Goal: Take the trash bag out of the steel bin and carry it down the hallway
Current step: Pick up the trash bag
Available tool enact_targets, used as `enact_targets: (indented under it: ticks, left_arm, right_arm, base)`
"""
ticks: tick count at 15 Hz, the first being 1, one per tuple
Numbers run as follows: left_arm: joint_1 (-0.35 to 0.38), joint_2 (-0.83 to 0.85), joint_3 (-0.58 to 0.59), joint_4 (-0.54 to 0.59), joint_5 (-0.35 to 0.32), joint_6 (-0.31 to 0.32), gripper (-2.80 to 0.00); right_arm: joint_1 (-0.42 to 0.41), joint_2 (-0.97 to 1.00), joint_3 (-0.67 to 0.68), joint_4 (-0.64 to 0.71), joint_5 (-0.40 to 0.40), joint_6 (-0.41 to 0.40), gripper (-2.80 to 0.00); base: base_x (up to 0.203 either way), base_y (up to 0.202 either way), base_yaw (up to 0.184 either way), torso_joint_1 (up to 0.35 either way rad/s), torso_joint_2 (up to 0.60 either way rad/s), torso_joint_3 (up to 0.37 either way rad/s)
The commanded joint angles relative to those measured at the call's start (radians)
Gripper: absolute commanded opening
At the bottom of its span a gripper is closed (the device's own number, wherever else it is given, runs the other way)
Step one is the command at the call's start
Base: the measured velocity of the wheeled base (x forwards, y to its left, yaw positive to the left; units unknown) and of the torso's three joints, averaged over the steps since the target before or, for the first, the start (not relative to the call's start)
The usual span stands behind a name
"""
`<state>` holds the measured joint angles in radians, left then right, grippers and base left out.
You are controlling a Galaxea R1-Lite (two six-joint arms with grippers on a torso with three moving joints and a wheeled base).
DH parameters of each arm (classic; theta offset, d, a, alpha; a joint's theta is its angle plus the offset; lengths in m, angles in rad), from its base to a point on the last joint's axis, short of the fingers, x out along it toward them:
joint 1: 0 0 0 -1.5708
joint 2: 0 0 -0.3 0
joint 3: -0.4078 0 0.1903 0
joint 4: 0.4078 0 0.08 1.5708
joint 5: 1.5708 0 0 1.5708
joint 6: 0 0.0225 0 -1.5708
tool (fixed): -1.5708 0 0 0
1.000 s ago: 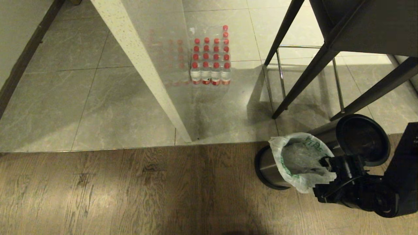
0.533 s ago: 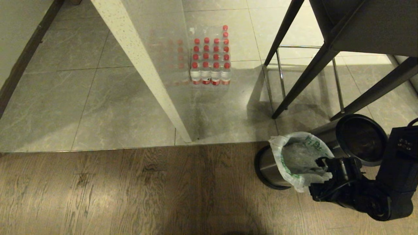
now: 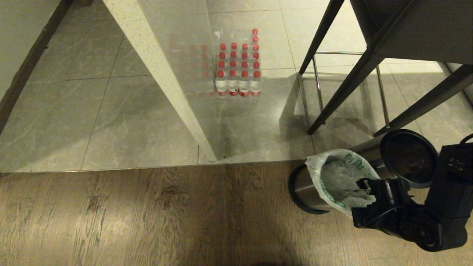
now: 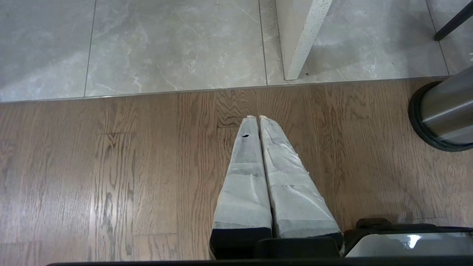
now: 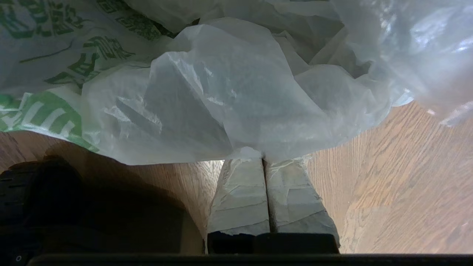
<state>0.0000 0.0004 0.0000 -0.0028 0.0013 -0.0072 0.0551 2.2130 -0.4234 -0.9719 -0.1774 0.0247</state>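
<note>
Crinkled trash bag [image 3: 338, 177] lining steel bin [image 3: 306, 188]

Dim warm light; glare on floor tiles [image 3: 111, 122]; long shadows; sharp focus

Two floor finishes noted: brown wood-grain planks [image 3: 147, 214] nearest the camera, meeting grey marbled tiles [image 3: 111, 122] along a straight joint. Tiles glossy, carrying reflections and soft shadows. Off-white speckled panel edge [image 3: 162, 81] running diagonally down to the joint. Off-white wall [image 3: 22, 33] with dark brown trim [image 3: 26, 70] at far left. Dark-legged furniture [image 3: 354, 74] with a thin chrome frame [image 3: 317, 85] at upper right. Block of red-capped water bottles [image 3: 238, 64] standing on the tiles. Lighting warm, dim.
</note>
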Motion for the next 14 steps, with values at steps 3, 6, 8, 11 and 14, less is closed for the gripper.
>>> enact_targets:
  ticks: [3,6,8,11,14]
  left_arm:
    - [0.0,0.001,0.0,0.0,0.0,0.0,-2.8]
    - [0.0,0.001,0.0,0.0,0.0,0.0,-2.8]
    - [0.0,0.001,0.0,0.0,0.0,0.0,-2.8]
    - [0.0,0.001,0.0,0.0,0.0,0.0,-2.8]
    - [0.0,0.001,0.001,0.0,0.0,0.0,-2.8]
  right_arm:
    - [0.004,-0.057,0.018,0.006,0.003,0.0,-2.8]
    - [0.017,-0.196,0.016,0.059,0.007,-0.002,-2.8]
    - [0.025,-0.301,0.004,0.149,0.008,-0.002,-2.8]
    - [0.051,-0.472,-0.033,0.314,0.013,0.0,-2.8]
    - [0.078,-0.538,-0.139,0.502,0.011,0.001,-2.8]
  base:
    - [0.0,0.0,0.0,0.0,0.0,0.0]
    - [0.0,0.0,0.0,0.0,0.0,0.0]
    - [0.0,0.0,0.0,0.0,0.0,0.0]
    - [0.0,0.0,0.0,0.0,0.0,0.0]
    - [0.0,0.0,0.0,0.0,0.0,0.0]
